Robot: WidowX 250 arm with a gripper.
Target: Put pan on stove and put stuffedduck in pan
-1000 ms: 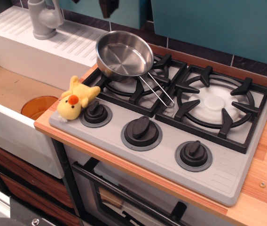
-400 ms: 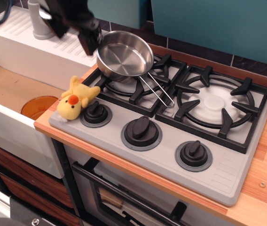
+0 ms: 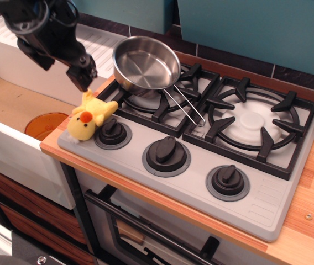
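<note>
Down and left within 1 second: tool [image 3: 83, 77] gone from out of view, past the pan's rim, to just above the stuffedduck [image 3: 89, 117]. Fingertips dark and spread apart; open. Nothing carried. Pan [image 3: 146, 63] unmoved, seated on the left burner grate of the stove [image 3: 267, 204], so step 1 looks done. Duck unshifted on the stove's left front corner beside the first knob [image 3: 113, 132], near the counter [image 3: 312, 182] edge. Next, probably: a descent and pinch on the plush.
</note>
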